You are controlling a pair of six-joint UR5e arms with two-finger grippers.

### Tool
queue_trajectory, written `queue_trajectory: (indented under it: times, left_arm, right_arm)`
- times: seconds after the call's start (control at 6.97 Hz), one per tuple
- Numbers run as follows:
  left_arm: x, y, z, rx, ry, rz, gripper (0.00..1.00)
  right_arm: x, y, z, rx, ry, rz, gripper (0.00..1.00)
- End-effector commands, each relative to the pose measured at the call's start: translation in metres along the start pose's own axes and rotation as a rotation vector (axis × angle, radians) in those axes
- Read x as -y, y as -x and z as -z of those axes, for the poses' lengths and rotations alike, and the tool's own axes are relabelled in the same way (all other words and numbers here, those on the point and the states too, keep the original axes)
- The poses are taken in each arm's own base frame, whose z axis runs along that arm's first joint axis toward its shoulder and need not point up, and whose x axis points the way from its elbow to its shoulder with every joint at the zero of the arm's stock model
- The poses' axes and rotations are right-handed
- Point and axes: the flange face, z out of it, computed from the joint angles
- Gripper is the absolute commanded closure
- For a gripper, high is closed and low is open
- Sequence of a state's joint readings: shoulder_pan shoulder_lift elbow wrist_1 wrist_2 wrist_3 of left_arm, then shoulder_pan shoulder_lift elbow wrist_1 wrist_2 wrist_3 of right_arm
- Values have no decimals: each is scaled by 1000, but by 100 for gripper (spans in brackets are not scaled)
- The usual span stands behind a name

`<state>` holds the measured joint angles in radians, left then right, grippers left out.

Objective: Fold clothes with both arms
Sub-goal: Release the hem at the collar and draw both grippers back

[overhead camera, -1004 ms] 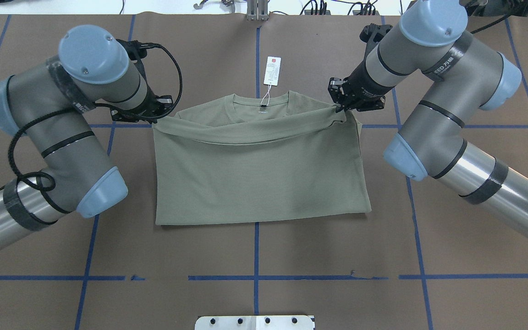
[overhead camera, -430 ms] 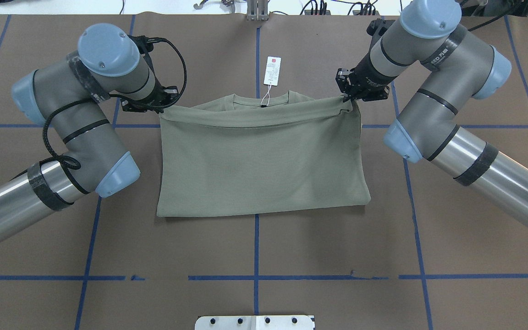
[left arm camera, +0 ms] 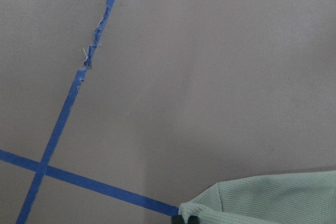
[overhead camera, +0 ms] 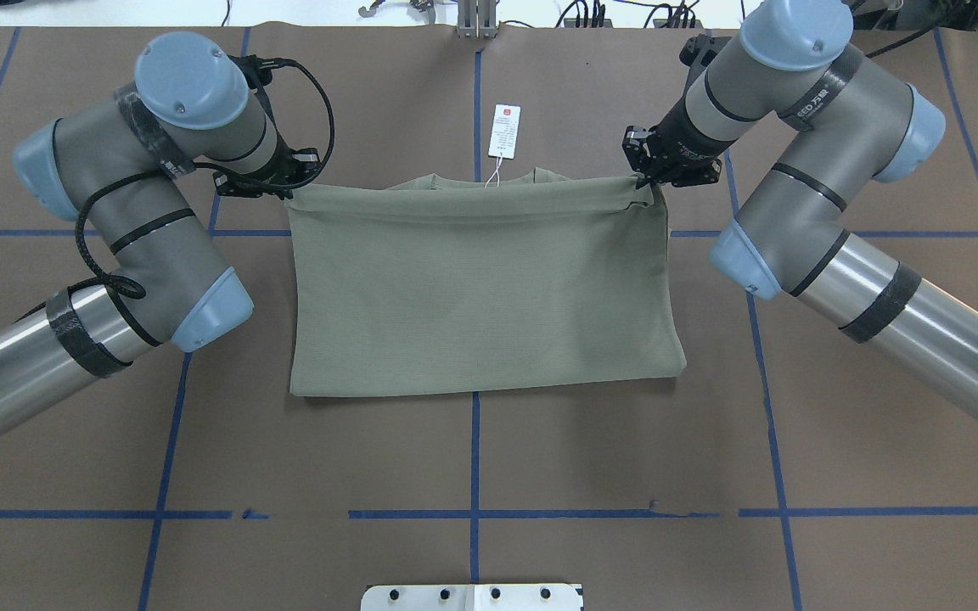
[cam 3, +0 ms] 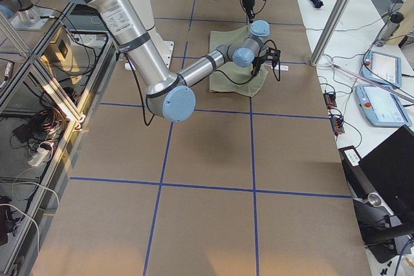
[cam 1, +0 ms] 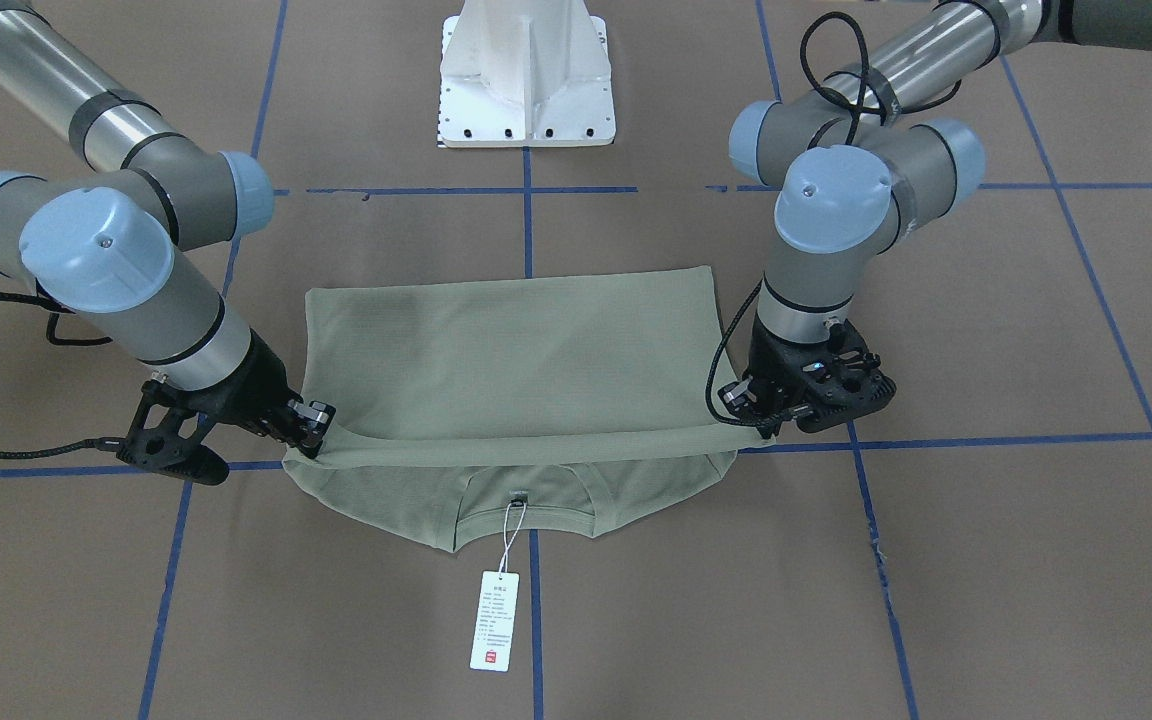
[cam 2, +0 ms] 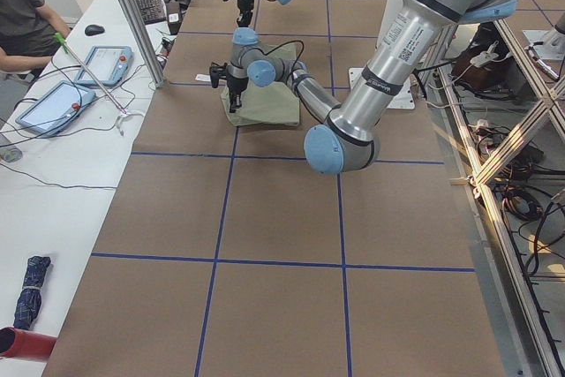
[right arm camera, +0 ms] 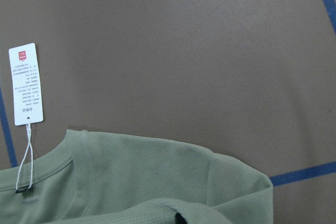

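Brown table [overhead camera: 591, 458] with blue tape grid [overhead camera: 474, 475], olive shirt [overhead camera: 485, 297], white hang tag [overhead camera: 504, 131], white pedestal [cam 1: 526, 75]

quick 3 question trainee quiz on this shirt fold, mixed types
1. True or false: the left gripper and right gripper each pinch a corner of the shirt's raised edge.
2. The tag lies: A) on the shirt, B) on the table past the collar, C) in a gripper.
3. Fill in: the tag's string is tied at the ____.
Key: 1 true; 2 B; 3 collar.
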<state>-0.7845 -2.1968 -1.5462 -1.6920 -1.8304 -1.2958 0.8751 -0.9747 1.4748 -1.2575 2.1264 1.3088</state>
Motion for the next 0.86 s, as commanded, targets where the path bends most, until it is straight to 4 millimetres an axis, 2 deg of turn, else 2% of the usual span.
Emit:
queue_trajectory:
  times: [0.0,0.29,0.43,0.57,0.72]
  left_arm:
    - [-1,-5,3,-7,1,18,100]
    - [-3,-18,10,-27,3,62,100]
    - [-3,-17,9,-25,1,63,100]
    - [-3,-17,9,-25,3,64,40]
    - [-3,-18,10,-28,2,62,1]
  right_arm:
    - [-3,4,2,8,4,3,100]
    - [-7,11,5,19,6,13,100]
    - [-7,10,4,18,6,14,82]
    - [-11,10,-1,17,7,18,1]
    - [-10,7,-1,35,5,27,0]
